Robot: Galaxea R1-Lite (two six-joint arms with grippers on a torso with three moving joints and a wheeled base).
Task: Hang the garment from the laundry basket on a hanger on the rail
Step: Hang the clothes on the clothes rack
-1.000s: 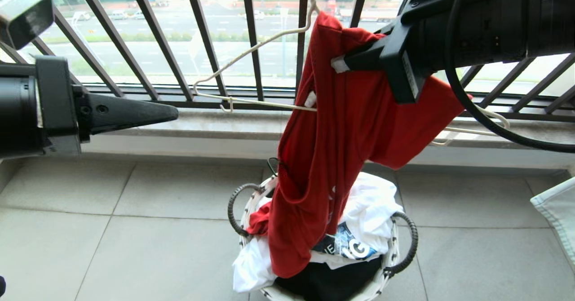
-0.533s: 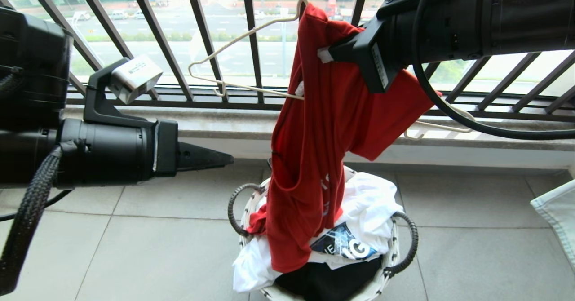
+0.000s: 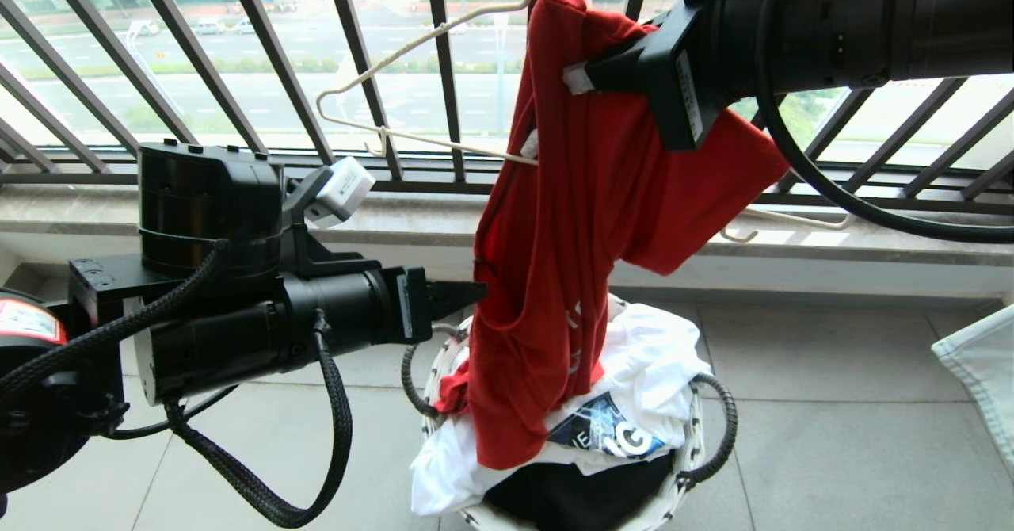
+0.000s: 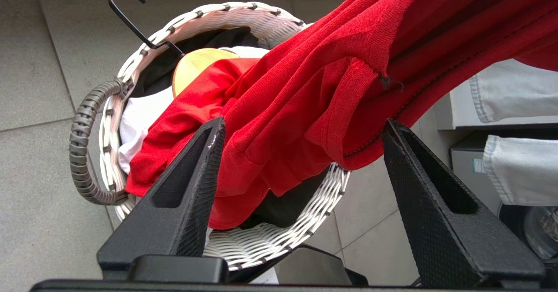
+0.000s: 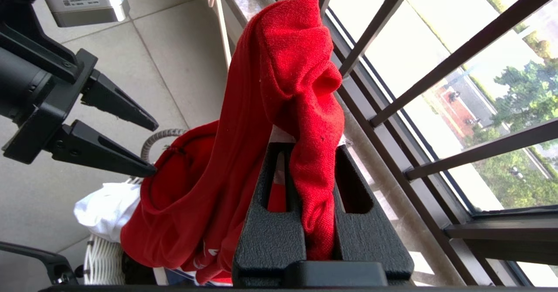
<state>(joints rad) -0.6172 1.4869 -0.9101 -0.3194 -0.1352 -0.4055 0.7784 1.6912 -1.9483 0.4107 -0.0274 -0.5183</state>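
The red garment is clamped near its top between the pressed-together fingers of the right gripper, with the cream hanger threaded through it above those fingers. From there the cloth is draped downward, its lower end resting in the laundry basket among white and black clothes. The left gripper is held level at the garment's hanging edge, its fingers spread wide, with a fold of the red cloth lying between them.

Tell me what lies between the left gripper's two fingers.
A hanging fold of the red T-shirt lies between the open fingers of the left gripper, not yet pinched; the left wrist view shows it.
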